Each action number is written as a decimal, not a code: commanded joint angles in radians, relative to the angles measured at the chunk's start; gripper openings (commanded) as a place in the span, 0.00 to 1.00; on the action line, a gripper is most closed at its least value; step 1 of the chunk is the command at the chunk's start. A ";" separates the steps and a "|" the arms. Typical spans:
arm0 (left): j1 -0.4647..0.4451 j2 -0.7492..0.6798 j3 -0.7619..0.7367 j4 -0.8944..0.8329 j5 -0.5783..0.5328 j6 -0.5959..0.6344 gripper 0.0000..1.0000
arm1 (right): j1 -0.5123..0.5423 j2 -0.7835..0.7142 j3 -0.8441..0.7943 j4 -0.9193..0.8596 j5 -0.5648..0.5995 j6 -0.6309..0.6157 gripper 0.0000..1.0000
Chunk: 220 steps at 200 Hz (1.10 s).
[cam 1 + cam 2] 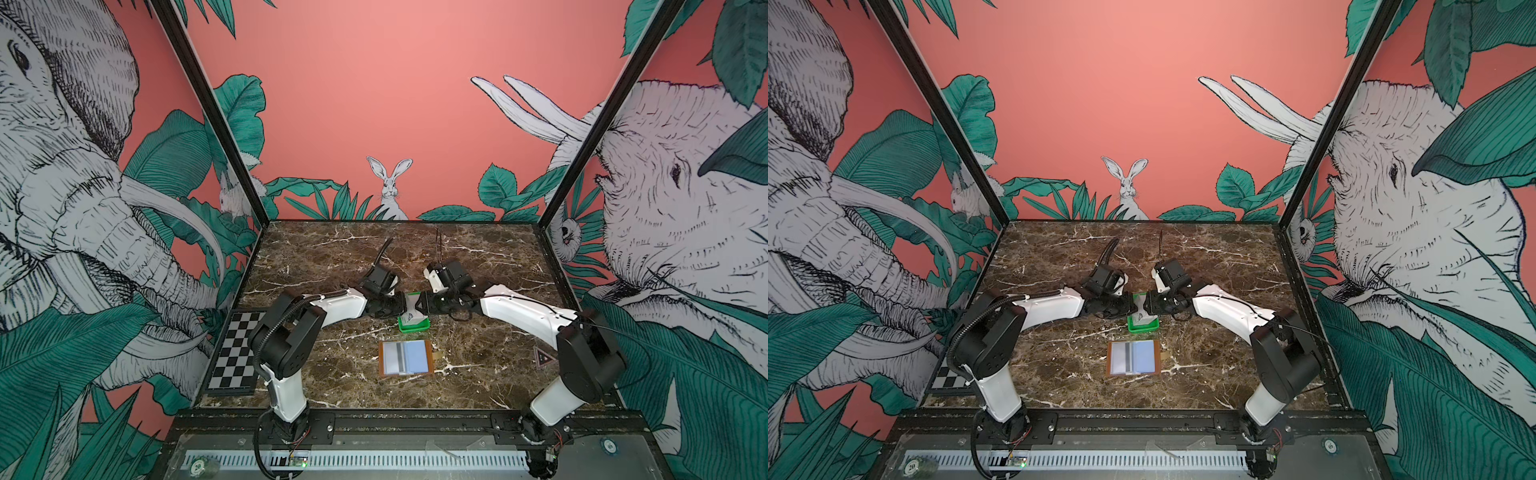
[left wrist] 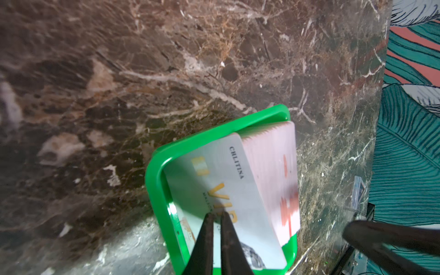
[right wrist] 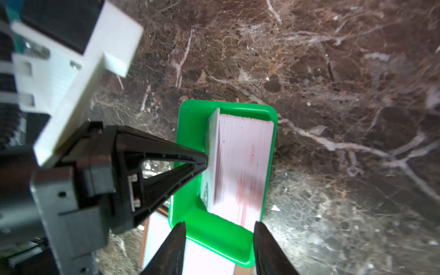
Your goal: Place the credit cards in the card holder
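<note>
A black-and-white checkerboard [image 1: 235, 349] lies at the left edge of the brown marble tabletop [image 1: 332, 257]. To its right the left arm reaches toward the middle, and the left gripper [image 1: 404, 306] sits at the left side of the green tray [image 1: 413, 329].

In the left wrist view this gripper [image 2: 216, 215] has its 2 fingers [image 2: 207, 240] pressed almost together. They lie over the face of a pale VIP card [image 2: 221, 185], which leans away from the rest. The right wrist view shows 1 fingertip touching that card's edge. I cannot tell whether the card is actually pinched.

The credit cards [image 3: 242, 162] stand on edge as 1 thick stack inside the tray, filling its right side. Their edges are whitish with red smudges.

Near of the tray, just apart from it, the card holder [image 1: 405, 358] lies open and flat. It has 2 cards in its sleeves: a pale 1 with a grey stripe on the left and a pale blue 1 on the right. Its snap tab [image 1: 436, 355] sticks out to the right.

The right gripper [image 1: 420, 309] meets the tray from the right. In its wrist view the right gripper [image 3: 220, 223] has its jaws spread wide, 1 finger on either side of the stack's end, with no contact visible.

Farther right, a small triangular sticker [image 1: 540, 357] lies on the marble.
</note>
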 commanded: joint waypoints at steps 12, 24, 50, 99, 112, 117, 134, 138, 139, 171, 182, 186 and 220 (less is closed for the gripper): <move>0.002 0.006 0.003 -0.016 -0.007 0.000 0.11 | 0.013 0.019 0.000 0.025 -0.018 0.027 0.33; 0.002 0.000 0.003 -0.017 -0.007 -0.002 0.11 | 0.015 0.026 0.004 0.024 -0.012 0.025 0.32; 0.002 -0.043 0.004 -0.039 -0.024 0.006 0.11 | 0.017 0.020 0.007 -0.010 0.055 0.022 0.36; 0.002 -0.096 0.022 -0.092 -0.055 0.034 0.11 | 0.016 0.054 0.009 -0.018 0.051 0.025 0.59; 0.002 -0.101 0.023 -0.095 -0.061 0.036 0.11 | 0.017 0.068 0.016 -0.013 0.049 0.028 0.64; 0.002 -0.103 0.022 -0.096 -0.061 0.037 0.11 | 0.017 0.075 0.020 -0.013 0.047 0.028 0.65; 0.002 -0.103 0.021 -0.096 -0.066 0.038 0.11 | 0.017 0.096 0.034 -0.009 0.043 0.026 0.68; 0.003 -0.103 0.019 -0.095 -0.067 0.039 0.11 | 0.017 0.102 0.036 -0.011 0.042 0.025 0.68; 0.002 -0.102 0.019 -0.095 -0.067 0.039 0.11 | 0.017 0.104 0.039 -0.011 0.043 0.024 0.68; 0.003 -0.093 0.019 -0.095 -0.072 0.044 0.11 | 0.016 0.142 0.066 -0.006 0.036 0.021 0.68; 0.004 -0.088 0.018 -0.093 -0.074 0.044 0.11 | 0.017 0.149 0.069 0.003 0.034 0.024 0.68; 0.003 -0.086 0.018 -0.093 -0.072 0.044 0.11 | 0.016 0.152 0.071 0.005 0.035 0.025 0.68; 0.003 -0.075 0.006 -0.077 -0.061 0.034 0.10 | 0.015 0.194 0.110 -0.008 0.066 0.030 0.69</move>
